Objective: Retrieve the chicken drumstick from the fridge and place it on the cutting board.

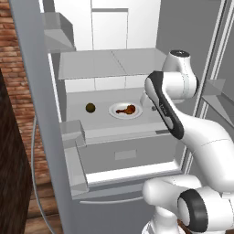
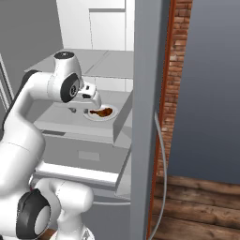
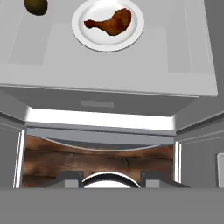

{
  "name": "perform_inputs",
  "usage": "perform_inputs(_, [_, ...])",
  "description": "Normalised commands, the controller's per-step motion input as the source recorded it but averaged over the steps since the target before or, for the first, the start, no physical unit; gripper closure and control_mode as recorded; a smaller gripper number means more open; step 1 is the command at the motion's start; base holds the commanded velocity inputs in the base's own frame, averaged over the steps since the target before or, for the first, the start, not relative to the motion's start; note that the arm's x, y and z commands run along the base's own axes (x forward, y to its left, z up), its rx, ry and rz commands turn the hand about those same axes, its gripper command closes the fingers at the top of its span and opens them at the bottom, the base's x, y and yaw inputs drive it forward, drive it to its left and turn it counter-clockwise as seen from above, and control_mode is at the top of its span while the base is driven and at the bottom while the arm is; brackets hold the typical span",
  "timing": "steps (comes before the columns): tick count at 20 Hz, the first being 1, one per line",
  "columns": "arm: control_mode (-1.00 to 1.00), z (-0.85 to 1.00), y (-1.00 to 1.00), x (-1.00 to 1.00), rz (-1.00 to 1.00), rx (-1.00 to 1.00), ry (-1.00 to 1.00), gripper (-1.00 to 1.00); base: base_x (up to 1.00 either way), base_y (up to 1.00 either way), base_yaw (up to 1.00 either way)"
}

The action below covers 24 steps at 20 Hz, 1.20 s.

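Note:
The fridge [image 1: 114,64] stands open in front of me. On its middle shelf the reddish-brown chicken drumstick [image 1: 126,109] [image 2: 102,112] [image 3: 111,22] lies on a round white plate [image 1: 114,112] [image 3: 96,38], thick end to the right in the hand view. My gripper [image 3: 111,178] [image 2: 75,109] hangs above the shelf's front edge, short of the plate, pointing down. Its fingertips [image 3: 70,177] stand apart with nothing between them, so it is open. The cutting board is out of view.
A small dark olive-brown ball [image 1: 90,108] [image 3: 36,6] sits on the same shelf left of the plate. Below the shelf is a drawer [image 1: 125,155]. Door bins [image 1: 73,137] jut out at the left; the other door [image 2: 147,117] stands close at the right. A shelf [image 1: 109,61] hangs above.

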Motion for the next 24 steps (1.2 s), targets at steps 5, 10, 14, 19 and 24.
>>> perform_inputs(5, [-1.00, -0.14, 0.12, -0.16, -0.08, 0.01, -0.09, -1.00, 0.00, 0.00, 0.00])
perform_inputs(10, [-1.00, -0.29, 0.01, -0.11, -0.18, 0.01, -0.04, -1.00, 0.00, 0.00, 0.00])
perform_inputs(14, [-1.00, -0.20, 0.08, 0.04, -0.16, 0.01, 0.00, -1.00, 0.00, 0.00, 0.00])
perform_inputs(19, [-1.00, -0.07, 0.27, 0.24, -0.14, 0.00, 0.01, -1.00, 0.00, 0.00, 0.00])
perform_inputs(24, [-1.00, -0.30, 0.23, 0.32, -0.21, 0.00, 0.00, -1.00, 0.00, 0.00, 0.00])
